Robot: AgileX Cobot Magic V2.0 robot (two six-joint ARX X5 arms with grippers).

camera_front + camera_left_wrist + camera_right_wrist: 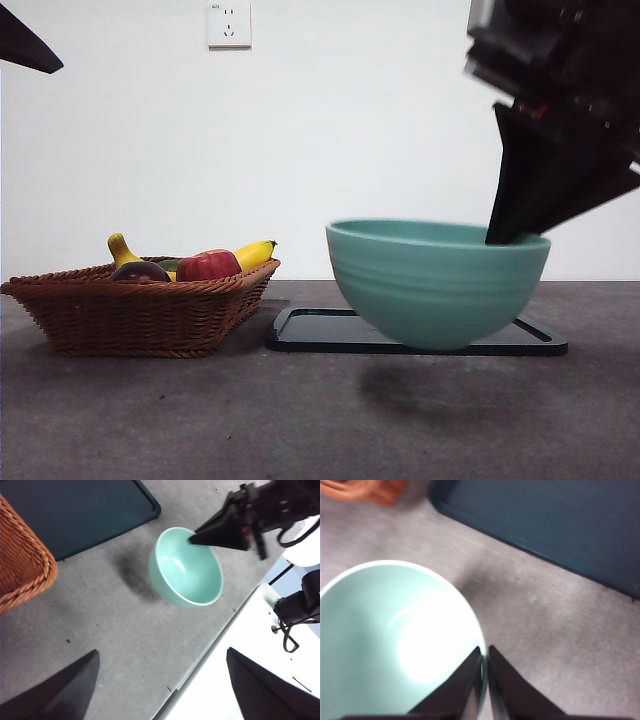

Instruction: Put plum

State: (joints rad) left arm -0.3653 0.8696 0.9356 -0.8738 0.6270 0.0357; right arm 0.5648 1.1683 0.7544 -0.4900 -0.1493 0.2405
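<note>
- Front view: teal bowl hangs clear of the grey table, tilted a bit, its shadow on the table below it. It sits in front of a flat dark tray.
- Right gripper comes in from the upper right, big and black, tip down on the bowl's right rim.
- Wicker basket on the left, well apart from the bowl. In it: the plum, dark maroon, low at the left front; a red apple just beside it; a banana behind at right, another yellow stem end behind the plum. Something green between plum and apple, can't tell what.
- Black tip at the top left corner is the waiting arm. Wall socket on the white wall.
- Left wrist view: left gripper high over the table edge, jaws wide apart, nothing between them. Bowl seen from above, empty inside, the right gripper pinching its rim. Basket corner and tray off to one side.
- Right wrist view: blurred. Jaws pressed together on the bowl rim, one inside, one outside. Bowl interior empty. Tray and a scrap of basket beyond.
</note>
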